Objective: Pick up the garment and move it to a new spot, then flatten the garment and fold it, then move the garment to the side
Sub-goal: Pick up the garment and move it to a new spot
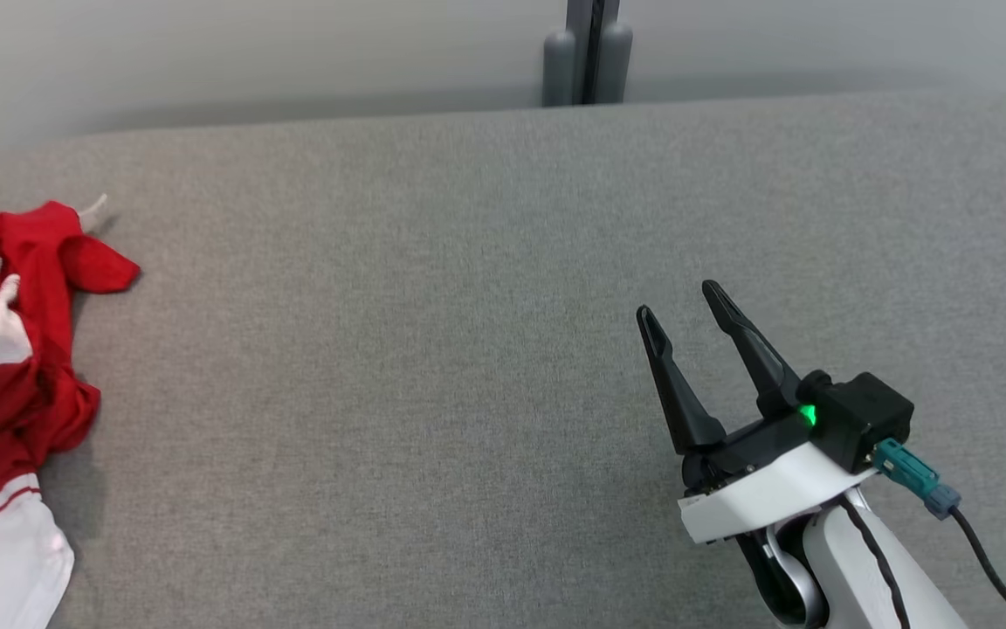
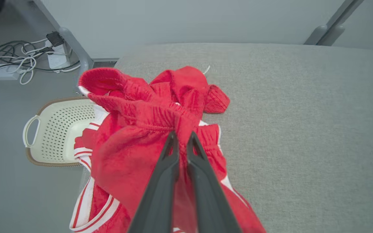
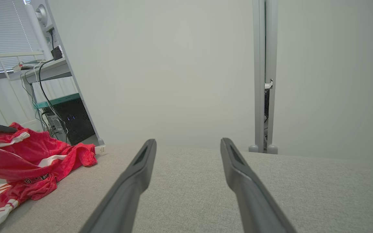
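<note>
Pinching a bunched fold of the red garment [image 2: 134,161] at the table's [image 1: 433,349] left edge, the left gripper [image 2: 182,137] marks only the pickup begun; moving, flattening and folding remain. The right gripper [image 1: 679,300] hangs spread over the table's right side.

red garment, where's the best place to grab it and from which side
Probably the raised, bunched fold on top of the red garment, approached from above: the cloth is heaped, offering a ridge thin enough to pinch. The left gripper is shut on just such a fold.
</note>
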{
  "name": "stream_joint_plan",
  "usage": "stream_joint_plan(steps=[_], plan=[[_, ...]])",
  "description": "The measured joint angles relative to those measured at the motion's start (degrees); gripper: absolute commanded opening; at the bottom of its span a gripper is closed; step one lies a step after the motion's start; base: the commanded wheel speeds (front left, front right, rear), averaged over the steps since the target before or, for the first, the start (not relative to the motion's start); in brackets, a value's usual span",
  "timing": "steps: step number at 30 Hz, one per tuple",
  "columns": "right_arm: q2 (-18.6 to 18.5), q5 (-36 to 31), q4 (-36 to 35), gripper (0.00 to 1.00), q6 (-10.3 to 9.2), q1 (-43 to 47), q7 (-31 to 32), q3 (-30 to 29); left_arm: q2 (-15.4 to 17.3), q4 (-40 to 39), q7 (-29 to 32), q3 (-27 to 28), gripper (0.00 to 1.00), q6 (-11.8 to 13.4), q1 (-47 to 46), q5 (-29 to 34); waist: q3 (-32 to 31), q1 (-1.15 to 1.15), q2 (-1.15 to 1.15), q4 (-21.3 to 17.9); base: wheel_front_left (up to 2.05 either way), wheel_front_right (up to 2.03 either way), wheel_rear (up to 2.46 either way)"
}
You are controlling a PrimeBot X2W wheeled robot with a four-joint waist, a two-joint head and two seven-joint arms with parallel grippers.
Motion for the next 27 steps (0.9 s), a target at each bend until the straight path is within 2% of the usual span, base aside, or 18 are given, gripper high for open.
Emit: stream_joint_plan(steps=[7,12,14,20,23,27], plan=[[0.00,1.70,0.23,1.00,0.00,1.63,0.00,0.10,1.04,-10.03,0.11,-5.59,0.00,-0.01,-1.81,1.26,-5.83,0.00,0.00,-0.63,0.00,0.00,0.00],[-0.01,2.85,0.09,1.00,-0.01,3.01,0.00,-0.30,0.86,-17.33,1.08,-9.44,0.00,-0.01,-3.30,2.81,-8.79,0.00,0.00,-3.12,0.00,0.00,0.00],[0.01,3.50,-0.31,1.00,0.00,3.22,0.00,-0.73,-1.37,-21.63,1.69,-10.84,0.00,-0.01,-4.64,1.52,-9.88,0.00,0.00,-5.29,0.00,0.00,0.00],[0.00,4.11,-0.90,1.00,0.00,3.78,0.00,-1.98,-4.94,-29.33,3.04,-14.75,0.00,-0.03,-7.94,2.23,-10.94,0.00,0.00,-10.00,0.00,0.00,0.00],[-0.02,4.07,-1.11,1.00,0.00,4.19,0.00,-3.37,-9.12,-32.36,2.32,-15.06,0.00,0.03,-9.23,0.70,-11.07,0.00,0.00,-12.14,0.00,0.00,0.00],[-0.07,3.33,-1.48,1.00,-0.01,4.28,-0.01,-5.21,-14.15,-35.31,-0.34,-14.00,0.00,1.34,-10.06,-2.11,-10.19,0.00,0.00,-14.02,0.00,0.00,0.00]])
